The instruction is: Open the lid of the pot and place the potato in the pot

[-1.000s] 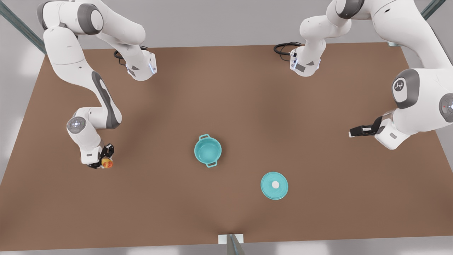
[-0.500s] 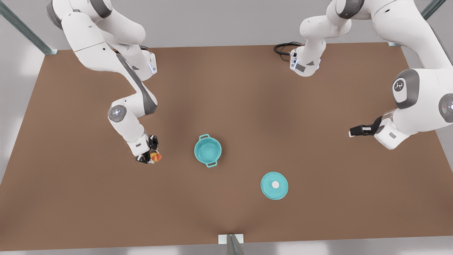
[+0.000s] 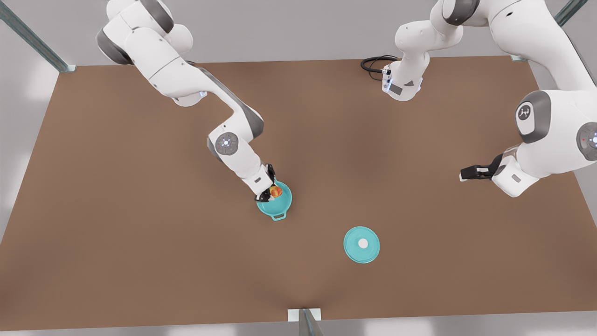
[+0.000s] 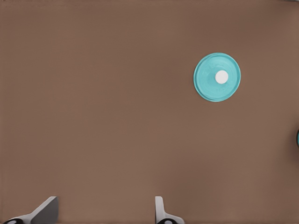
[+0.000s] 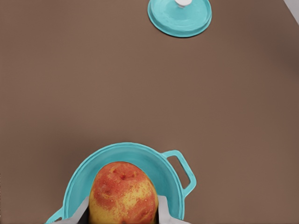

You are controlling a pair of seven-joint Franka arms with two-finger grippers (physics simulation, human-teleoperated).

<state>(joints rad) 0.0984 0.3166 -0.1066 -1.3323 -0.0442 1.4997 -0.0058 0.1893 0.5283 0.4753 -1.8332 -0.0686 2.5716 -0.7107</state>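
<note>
The teal pot (image 3: pixel 283 206) stands uncovered mid-table. My right gripper (image 3: pixel 269 191), on the arm at the front view's left, is shut on the yellow and orange-red potato (image 3: pixel 275 191) and holds it over the pot's opening. In the right wrist view the potato (image 5: pixel 124 193) sits between the fingers (image 5: pixel 164 211) just above the pot's rim (image 5: pixel 154 158). The pot lid (image 3: pixel 361 244), a flat teal disc with a white knob, lies on the table toward the front view's right of the pot. My left gripper (image 3: pixel 464 175) waits far to the front view's right, open (image 4: pixel 103 214) and holding nothing, with the lid (image 4: pixel 217 77) ahead of it.
The brown table (image 3: pixel 140 261) stretches bare around the pot and lid. A black cable coil (image 3: pixel 373 63) lies near the far arm base. A small metal bracket (image 3: pixel 304 315) sits at the table's near edge.
My right gripper has carried the potato from the front view's left side across the table to above the pot. The left arm, the pot and the lid have not moved.
</note>
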